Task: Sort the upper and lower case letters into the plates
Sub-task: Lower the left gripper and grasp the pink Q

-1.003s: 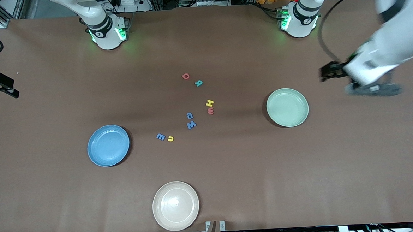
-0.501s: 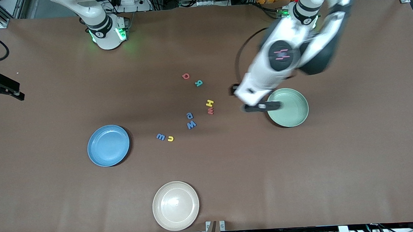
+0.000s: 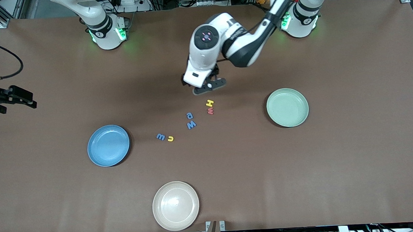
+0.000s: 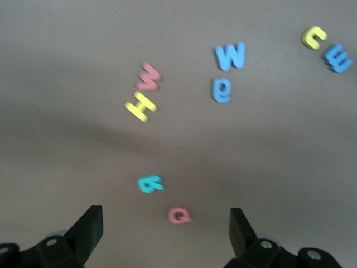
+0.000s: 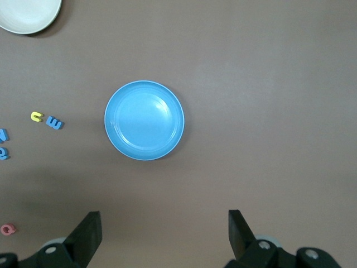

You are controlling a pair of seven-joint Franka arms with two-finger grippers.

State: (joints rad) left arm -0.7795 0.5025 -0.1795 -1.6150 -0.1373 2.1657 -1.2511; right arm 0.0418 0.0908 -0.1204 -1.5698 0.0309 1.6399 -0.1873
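- The left gripper [image 3: 205,85] hangs over the brown table [image 3: 354,165] above the spot where the red letter Q [image 4: 179,214] and the teal letter R [image 4: 149,183] lie; in the front view the arm covers both letters. Its two black fingers [image 4: 89,226] stand wide apart with nothing between them.
- The right gripper [image 5: 164,234] is up over the table at the right arm's end, farther from the front camera than the round matte blue plate [image 3: 108,145]. Its fingers are spread wide and hold nothing.
- The yellow foam letter H [image 3: 209,102] and the red foam letter w [image 3: 210,111] lie touching or just beside each other, near the middle of the table.
- The small blue rounded letter [image 3: 189,115] and the blue letter W [image 3: 191,124] lie just beside each other, nearer the front camera than the H.
- The blue letter m [image 3: 161,136] and the small yellow curved letter [image 3: 170,138] lie side by side, between the W and the blue plate.
- The blue plate is bare, toward the right arm's end of the table.
- The round matte pale mint green plate [image 3: 287,107] is bare, toward the left arm's end, well apart from the letters.
- The round cream-white plate [image 3: 176,205] sits nearest the front camera, with nothing on it.
- All eight letters lie on the table surface; none is in a plate.
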